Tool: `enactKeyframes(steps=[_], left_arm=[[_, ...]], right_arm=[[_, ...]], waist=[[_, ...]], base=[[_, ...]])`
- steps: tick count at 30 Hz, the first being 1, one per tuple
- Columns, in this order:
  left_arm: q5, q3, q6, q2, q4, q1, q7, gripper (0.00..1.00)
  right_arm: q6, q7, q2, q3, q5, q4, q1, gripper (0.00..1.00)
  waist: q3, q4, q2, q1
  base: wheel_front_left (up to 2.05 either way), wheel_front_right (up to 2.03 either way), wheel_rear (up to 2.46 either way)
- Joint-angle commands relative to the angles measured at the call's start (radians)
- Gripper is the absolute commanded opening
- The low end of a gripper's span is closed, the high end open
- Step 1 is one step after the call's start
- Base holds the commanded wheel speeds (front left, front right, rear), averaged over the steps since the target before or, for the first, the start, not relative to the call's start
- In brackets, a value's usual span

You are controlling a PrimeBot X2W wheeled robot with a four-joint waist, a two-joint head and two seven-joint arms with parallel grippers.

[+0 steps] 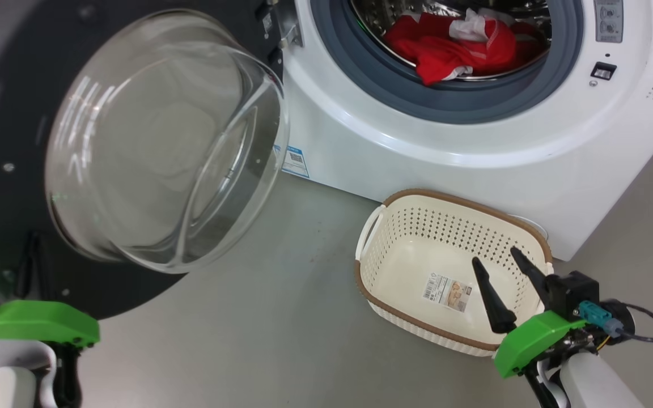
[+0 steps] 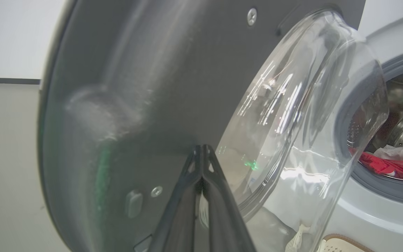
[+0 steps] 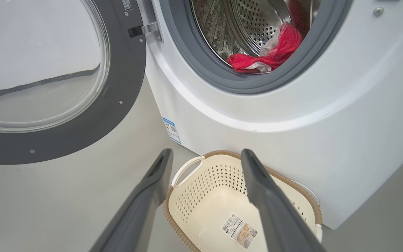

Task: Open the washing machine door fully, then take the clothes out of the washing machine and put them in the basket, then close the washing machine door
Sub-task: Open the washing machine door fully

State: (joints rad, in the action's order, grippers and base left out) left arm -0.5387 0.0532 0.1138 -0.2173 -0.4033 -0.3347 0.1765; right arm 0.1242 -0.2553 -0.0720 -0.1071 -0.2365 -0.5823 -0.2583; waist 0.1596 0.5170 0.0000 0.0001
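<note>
- The left gripper (image 2: pixel 202 148) is closed with nothing between its fingers; the two dark fingers meet in a single point, which probably serves as a blunt pusher and not a clamp
- That point sits at the dark inner face of the washing machine door (image 1: pixel 162 141), just beside the bulging glass bowl; it looks like contact, but I cannot tell for sure
- Placed there, it can press on the flat rim without slipping off the curved glass, so the step in hand appears to be swinging the door fully open
- The right gripper (image 1: pixel 494 256) is open wide and empty, hanging just above the basket (image 1: pixel 445 226), apparently waiting clear of the door's swing
- The basket stands on the floor (image 1: pixel 281 294) close against the front of the washing machine (image 1: pixel 417 153), below the opening, so the carry from drum to basket is short
- Only a paper label (image 1: pixel 446 292) lies on the basket's bottom
- The clothes (image 1: pixel 451 48), red with white patches, lie in a heap low in the steel drum (image 3: pixel 254 21), just behind the grey gasket (image 1: pixel 445 105)
- The door hangs from its hinge on the robot's left, already well away from the opening, so the reach to the clothes looks unobstructed
</note>
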Motion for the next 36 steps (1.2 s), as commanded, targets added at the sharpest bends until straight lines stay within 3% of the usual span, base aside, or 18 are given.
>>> enactKeyframes(steps=[1, 25, 34, 35, 36], left_arm=[[-0.007, 0.054, 0.006, -0.067, -0.006, -0.048, 0.012, 0.00], [-0.021, 0.100, -0.027, -0.152, -0.254, -0.167, 0.068, 0.00], [-0.031, 0.126, -0.022, -0.107, -0.125, -0.119, 0.082, 0.00], [-0.028, 0.127, -0.018, -0.104, -0.096, -0.103, 0.082, 0.19], [-0.025, 0.129, -0.011, -0.100, -0.065, -0.086, 0.082, 0.27]], right_arm=[[0.007, -0.006, -0.008, -0.028, -0.003, 0.015, -0.039, 1.00], [0.007, -0.006, -0.074, -0.099, -0.086, -0.030, -0.097, 1.00], [0.007, -0.006, -0.067, -0.102, -0.102, -0.039, -0.108, 1.00], [0.007, -0.006, -0.064, -0.101, -0.103, -0.039, -0.107, 1.00], [0.007, -0.006, -0.062, -0.099, -0.105, -0.039, -0.107, 1.00]], waist=[[0.010, -0.008, 0.0000, -0.0001], [0.032, -0.048, 0.0000, -0.0001], [0.022, -0.067, 0.0000, -0.0001], [0.019, -0.070, 0.0000, -0.0001], [0.016, -0.073, 0.0000, -0.0001]], base=[[0.00, 0.00, 0.00], [0.00, 0.00, 0.00], [0.00, 0.00, 0.00], [0.00, 0.00, 0.00], [0.00, 0.00, 0.00]])
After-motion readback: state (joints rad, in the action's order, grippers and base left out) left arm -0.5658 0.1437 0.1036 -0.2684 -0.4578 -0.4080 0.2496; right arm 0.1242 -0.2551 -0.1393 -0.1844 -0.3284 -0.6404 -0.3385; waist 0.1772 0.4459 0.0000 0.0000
